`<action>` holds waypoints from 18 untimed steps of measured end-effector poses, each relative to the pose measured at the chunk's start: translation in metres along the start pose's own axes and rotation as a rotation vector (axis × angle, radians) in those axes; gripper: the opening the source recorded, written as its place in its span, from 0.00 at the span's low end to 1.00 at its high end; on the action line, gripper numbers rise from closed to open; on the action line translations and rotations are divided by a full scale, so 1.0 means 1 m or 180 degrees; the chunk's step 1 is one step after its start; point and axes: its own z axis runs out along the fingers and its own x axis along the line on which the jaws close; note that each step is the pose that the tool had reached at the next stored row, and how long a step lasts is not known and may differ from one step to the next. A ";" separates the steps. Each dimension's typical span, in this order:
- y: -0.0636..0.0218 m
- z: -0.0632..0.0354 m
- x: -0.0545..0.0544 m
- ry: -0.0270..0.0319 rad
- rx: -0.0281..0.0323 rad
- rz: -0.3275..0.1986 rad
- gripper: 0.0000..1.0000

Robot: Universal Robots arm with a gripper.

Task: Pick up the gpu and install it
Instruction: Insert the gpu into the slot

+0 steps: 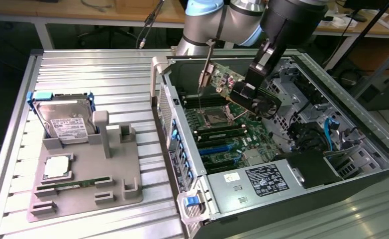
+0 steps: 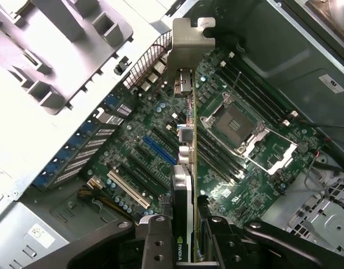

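Gripper (image 1: 251,97) clamped on gpu (image 1: 222,78). Card hung on edge, clear above motherboard (image 1: 214,134), inside open case (image 1: 314,191) at exterior view's right. Install step in hand, card not yet seated. Judged: seating needed card edge lined over expansion slots (image 2: 159,150), bracket toward case wall.

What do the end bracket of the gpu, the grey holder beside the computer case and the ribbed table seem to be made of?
End bracket of the gpu: likely sheet metal, silver with a dull shine and bent tabs.
Grey holder: probably plastic, perhaps printed; it looks matte and blocky, with no glare.
Table: looks like aluminium, with pale ribbed profiles that reflect light.
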 end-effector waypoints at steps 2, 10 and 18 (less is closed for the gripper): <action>0.0000 0.0000 0.000 0.0001 -0.0001 -0.0024 0.27; 0.0000 0.0000 0.000 0.0003 -0.0002 -0.0062 0.27; 0.0000 0.0000 0.000 0.0004 -0.0002 -0.0084 0.27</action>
